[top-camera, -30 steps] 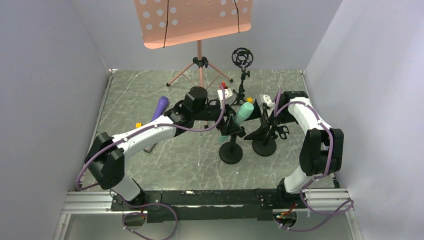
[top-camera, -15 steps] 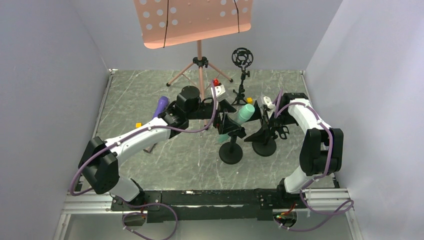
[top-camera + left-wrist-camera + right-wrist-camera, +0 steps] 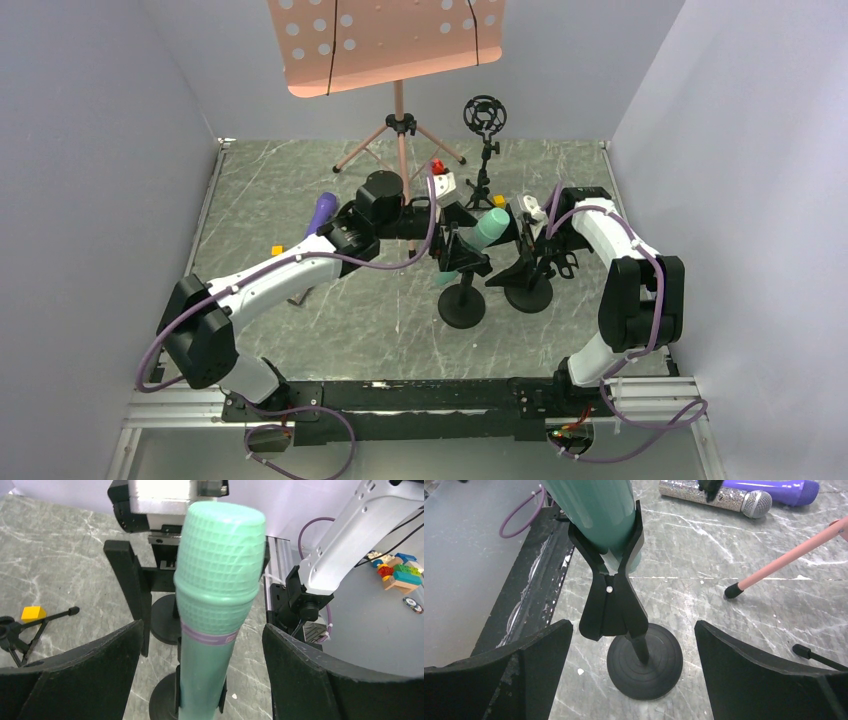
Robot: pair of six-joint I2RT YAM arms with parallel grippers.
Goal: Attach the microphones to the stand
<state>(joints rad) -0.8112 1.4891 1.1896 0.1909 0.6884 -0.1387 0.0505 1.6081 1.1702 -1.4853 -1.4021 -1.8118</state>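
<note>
The left claw [image 3: 201,627] stands wide open on either side of the mint green microphone [image 3: 220,575] without touching it. The microphone is clamped in the black stand clip [image 3: 611,605]. The right claw [image 3: 633,624] is wide open and empty, facing that clip. The purple microphone [image 3: 774,487] and the silver microphone [image 3: 714,495] lie on the surface [image 3: 724,605] at upper right.

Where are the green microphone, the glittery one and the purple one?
green microphone [image 3: 220,555], left wrist view, mesh head.
glittery microphone [image 3: 684,492], right wrist view, sparkly handle.
purple microphone [image 3: 784,490], right wrist view, handle.
</note>
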